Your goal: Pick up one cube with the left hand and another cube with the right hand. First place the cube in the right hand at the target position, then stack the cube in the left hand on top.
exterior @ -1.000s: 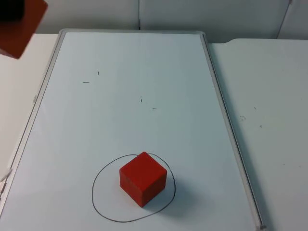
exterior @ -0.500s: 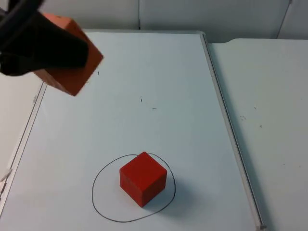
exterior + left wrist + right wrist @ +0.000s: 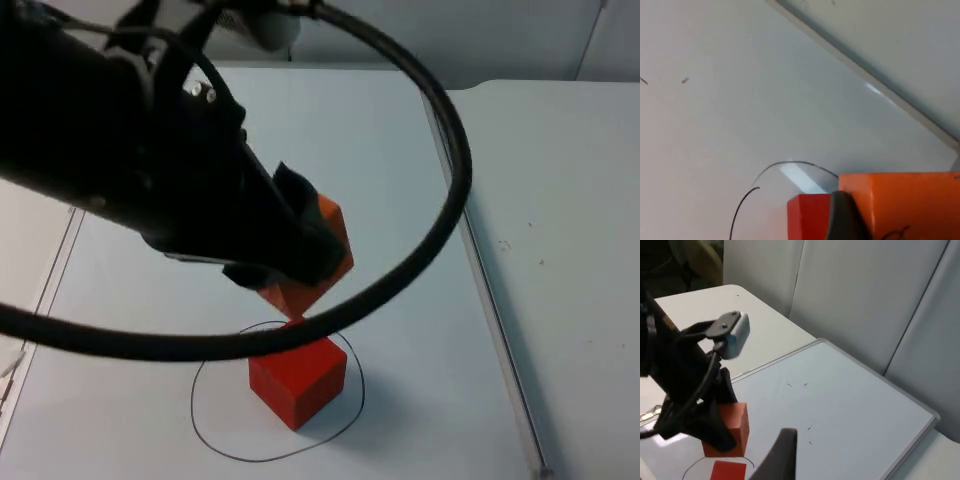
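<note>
A red cube (image 3: 298, 382) sits inside a hand-drawn black circle (image 3: 205, 420) on the whiteboard. Just above and behind it hangs an orange cube (image 3: 322, 262), with my left gripper (image 3: 300, 255) shut on it. In the left wrist view the orange cube (image 3: 905, 202) is close beside the red cube (image 3: 807, 217), and one black fingertip (image 3: 842, 220) presses its side. My right gripper (image 3: 782, 460) waits high up, back from the board, looking down on the orange cube (image 3: 735, 432) and the red cube (image 3: 727, 471).
The whiteboard's raised grey frame (image 3: 470, 250) runs along its right side, with bare white table (image 3: 560, 220) beyond it. My left arm (image 3: 120, 170) spans the board's upper left. A grey partition wall (image 3: 865, 300) stands behind.
My left arm has swung in from the upper left corner, carrying the orange cube down and right until it hangs over the red cube. The red cube has not moved.
</note>
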Controlling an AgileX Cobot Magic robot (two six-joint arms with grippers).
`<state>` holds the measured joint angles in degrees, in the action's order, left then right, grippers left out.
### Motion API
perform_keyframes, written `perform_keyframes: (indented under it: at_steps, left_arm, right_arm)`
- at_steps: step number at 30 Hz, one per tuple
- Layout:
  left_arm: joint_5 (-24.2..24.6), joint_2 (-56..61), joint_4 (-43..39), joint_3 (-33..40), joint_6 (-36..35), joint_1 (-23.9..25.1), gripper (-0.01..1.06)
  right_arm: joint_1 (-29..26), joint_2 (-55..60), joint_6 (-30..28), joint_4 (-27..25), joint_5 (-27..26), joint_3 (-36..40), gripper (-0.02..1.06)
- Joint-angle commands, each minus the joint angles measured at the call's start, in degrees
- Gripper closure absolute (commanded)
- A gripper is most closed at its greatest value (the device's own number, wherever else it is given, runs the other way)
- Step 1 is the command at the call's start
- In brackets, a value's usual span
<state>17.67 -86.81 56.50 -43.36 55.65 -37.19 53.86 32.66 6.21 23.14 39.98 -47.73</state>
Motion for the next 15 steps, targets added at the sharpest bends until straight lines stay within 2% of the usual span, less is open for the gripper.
perform_keyframes:
  at_steps: [1, 4, 9, 15]
  left_arm:
    - [-1.0, -1.9, -0.3, -0.5, -0.8, -0.3, 1.05]
    - [-1.0, -4.2, -0.2, -0.6, -0.8, -0.3, 1.05]
    - [-0.7, -8.5, -0.1, -2.1, -2.3, -0.7, 1.05]
    - [-1.9, -9.5, -0.2, -2.8, -2.3, -1.4, 1.05]
  right_arm:
    - [-0.1, -0.2, 0.4, 0.4, 0.0, 0.3, 0.14]
    - [-0.1, -0.2, 0.4, 0.4, 0.0, 0.5, 0.14]
    - [-0.1, -0.2, 1.3, 1.0, -4.2, 4.2, 0.14]
    - [-0.1, -0.2, 1.3, 0.8, -6.0, 5.4, 0.14]
